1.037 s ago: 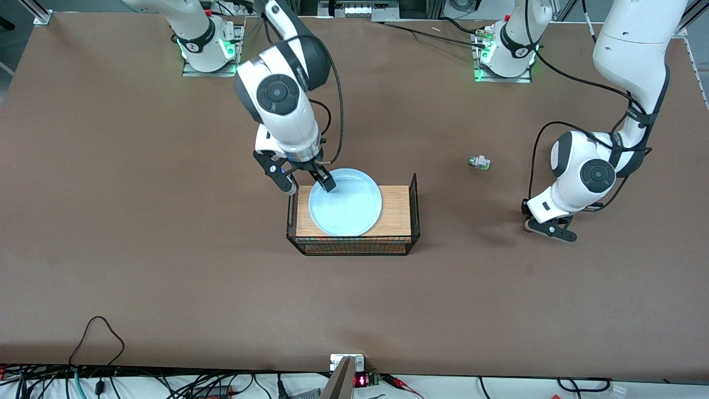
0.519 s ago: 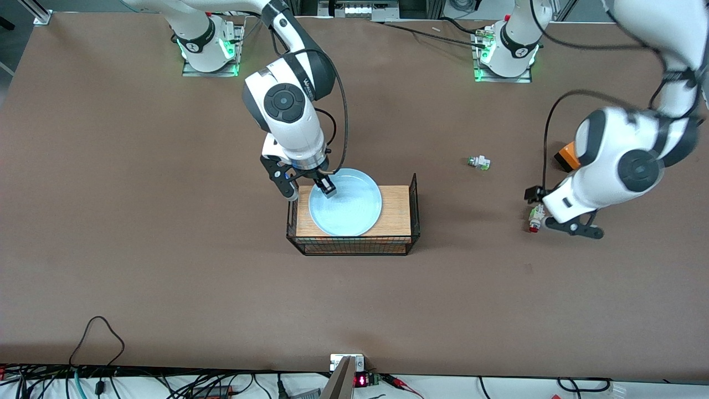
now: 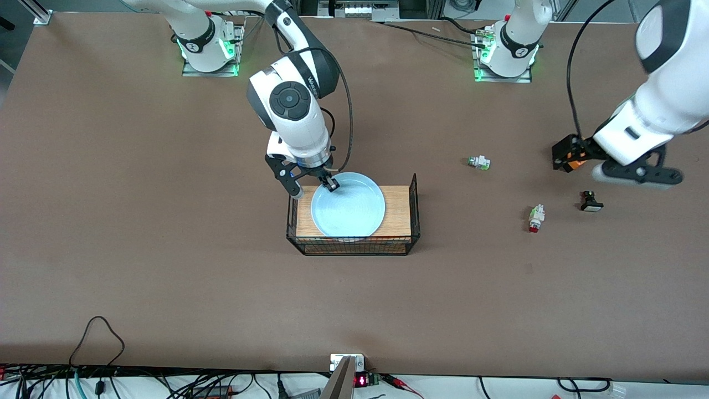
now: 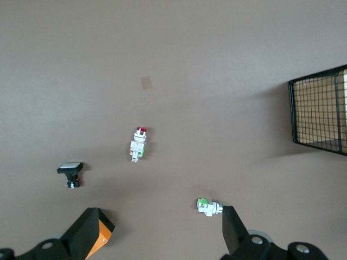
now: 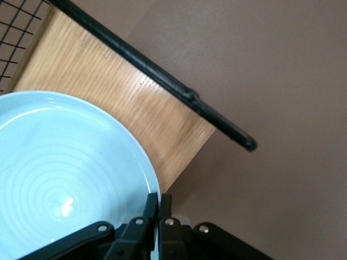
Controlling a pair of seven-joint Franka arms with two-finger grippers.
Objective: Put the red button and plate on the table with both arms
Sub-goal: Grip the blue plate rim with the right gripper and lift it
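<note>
Red-capped red button (image 3: 535, 218) lies flat, cap toward the front camera

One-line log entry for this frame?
left end effector: open, over table | right end effector: shut on plate rim | red button: on table

Two Franka arms: right gripper clamped on plate rim, left gripper raised and spread.

Right arm: reaches from its base at the right arm's end of the table toward mid-table, wrist pointed down; right gripper (image 3: 330, 184) (image 5: 158, 208) has its fingers pinched together on the rim of the plate (image 3: 348, 210) (image 5: 59, 173), at the edge toward the robots' bases. Left arm: extends from its base out over the left arm's end of the table, forearm slanted; left gripper (image 3: 615, 163) (image 4: 162, 230) hangs in the air over the table, fingers set wide apart and holding nothing.
</note>
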